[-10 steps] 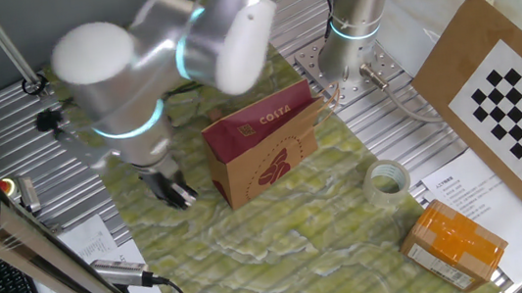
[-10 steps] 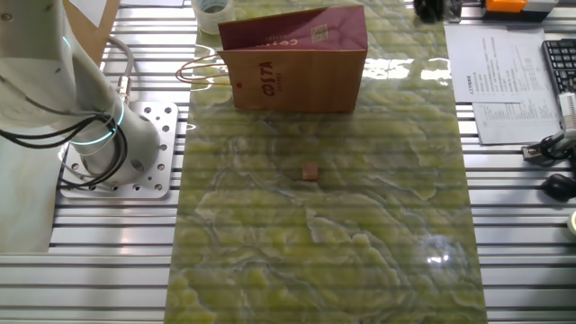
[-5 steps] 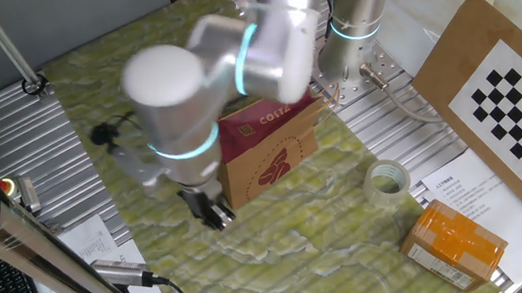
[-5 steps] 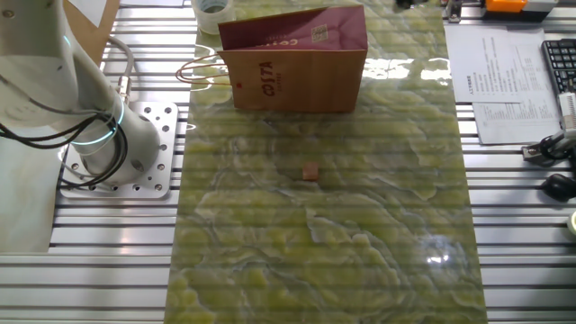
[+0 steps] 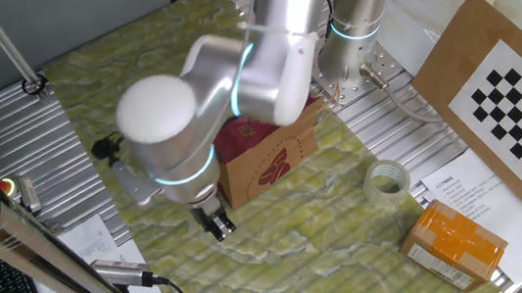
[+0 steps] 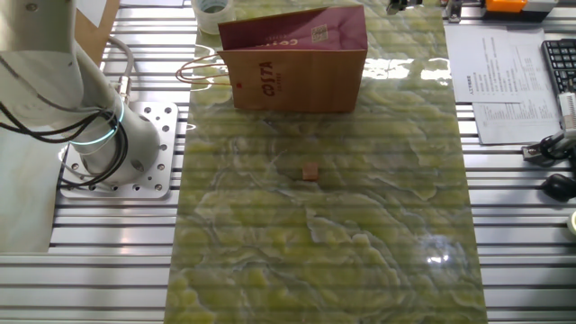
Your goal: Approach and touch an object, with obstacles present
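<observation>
Paper bag (image 5: 270, 160) stood just beside the claw (image 5: 217, 226). Finger spacing could not be judged. A sideways swing risked toppling it.

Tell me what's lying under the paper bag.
The paper bag stands upright on the green marbled mat, which covers the ribbed table. In one fixed view the arm hides much of the bag; whether anything sits inside it cannot be seen.

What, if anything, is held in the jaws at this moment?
Nothing: the gripper hangs over the green mat beside the paper bag, with nothing between its jaws.
</observation>
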Tool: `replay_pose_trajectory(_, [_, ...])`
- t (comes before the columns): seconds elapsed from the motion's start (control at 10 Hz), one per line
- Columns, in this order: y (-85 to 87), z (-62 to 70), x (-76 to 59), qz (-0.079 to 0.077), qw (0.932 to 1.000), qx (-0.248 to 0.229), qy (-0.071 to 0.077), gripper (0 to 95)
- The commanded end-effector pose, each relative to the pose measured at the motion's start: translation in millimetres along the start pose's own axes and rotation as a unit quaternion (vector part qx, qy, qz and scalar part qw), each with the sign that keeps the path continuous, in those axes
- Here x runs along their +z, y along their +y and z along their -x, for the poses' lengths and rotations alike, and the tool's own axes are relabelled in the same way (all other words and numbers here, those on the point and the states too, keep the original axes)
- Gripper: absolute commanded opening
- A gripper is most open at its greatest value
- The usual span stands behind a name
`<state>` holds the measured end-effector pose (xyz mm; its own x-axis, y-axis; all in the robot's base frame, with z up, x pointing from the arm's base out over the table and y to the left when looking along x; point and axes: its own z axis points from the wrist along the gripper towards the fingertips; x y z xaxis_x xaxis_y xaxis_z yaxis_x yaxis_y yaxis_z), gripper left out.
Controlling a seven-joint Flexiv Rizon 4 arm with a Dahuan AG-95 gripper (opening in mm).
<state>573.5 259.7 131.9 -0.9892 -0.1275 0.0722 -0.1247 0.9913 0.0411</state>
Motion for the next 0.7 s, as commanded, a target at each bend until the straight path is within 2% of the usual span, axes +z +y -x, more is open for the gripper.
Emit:
replay_pose_trajectory(0.1, [-0.9, -0.6, 0.2, -0.003, 0.9984, -0.055, 0.012, 0.0])
replay_pose_trajectory(0.2, [-0.9, -0.6, 0.2, -0.012, 0.9962, -0.084, 0.023, 0.0])
replay_pose_trajectory(0.4, [1.6, -0.6, -1.1, -0.009, 0.9952, -0.091, 0.036, 0.0])
replay_pose_trajectory(0.7, [29.6, -5.8, -8.6, -0.008, 0.9965, -0.07, 0.044, 0.0])
